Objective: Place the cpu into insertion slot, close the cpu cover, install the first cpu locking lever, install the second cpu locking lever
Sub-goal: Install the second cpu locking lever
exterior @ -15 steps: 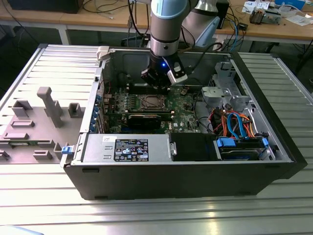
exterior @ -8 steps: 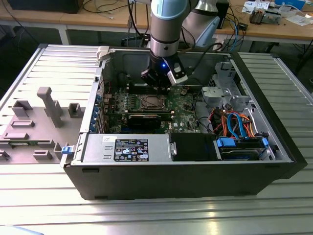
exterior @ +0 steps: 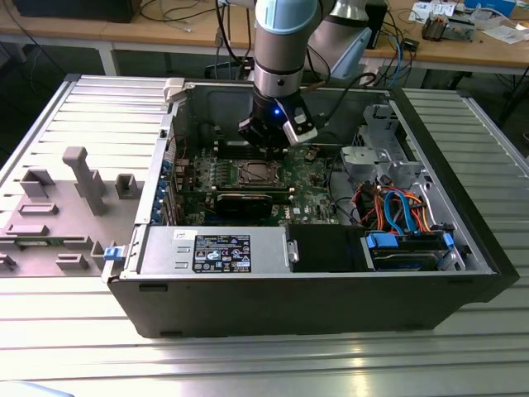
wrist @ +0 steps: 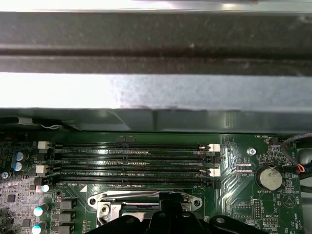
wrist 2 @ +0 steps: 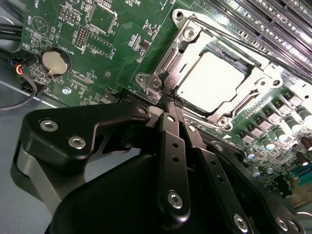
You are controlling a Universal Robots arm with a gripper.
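Working deep inside the open computer case (exterior: pixel 248 289) on the bench (exterior: pixel 248 368), with the pincer (exterior: pixel 266 142) lowered at about twelve o'clock of the insertion slot (exterior: pixel 254 174) in the exterior view. Keeping the pincer (wrist 2: pixel 168 103) clenched in the second wrist view, fingertips (wrist 2: pixel 165 105) pressed together and grasping nothing, tips resting at the corner bracket (wrist 2: pixel 155 84) of the socket frame. Finding the cpu (wrist 2: pixel 213 80) already seated in the slot, its bright metal top showing flat through the window of the cpu cover (wrist 2: pixel 187 34), itself looking folded down over the chip. Judging the step in hand as the work on a locking lever at that corner, though not making out the thin lever itself clearly enough for certainty about whether latched or free. Doing it well probably meaning pushing with the closed tips as one blunt finger, bearing on the lever wire alone and not on the cover or the green board, moving slowly along the lever's own arc, and tucking it fully under its hook before easing off. Minding the memory slots (wrist: pixel 131 163) just beside the socket and the coin battery (wrist 2: pixel 52 62) further off. Watching for slipping: closed tips on a springy wire possibly skidding onto the small parts around the socket.
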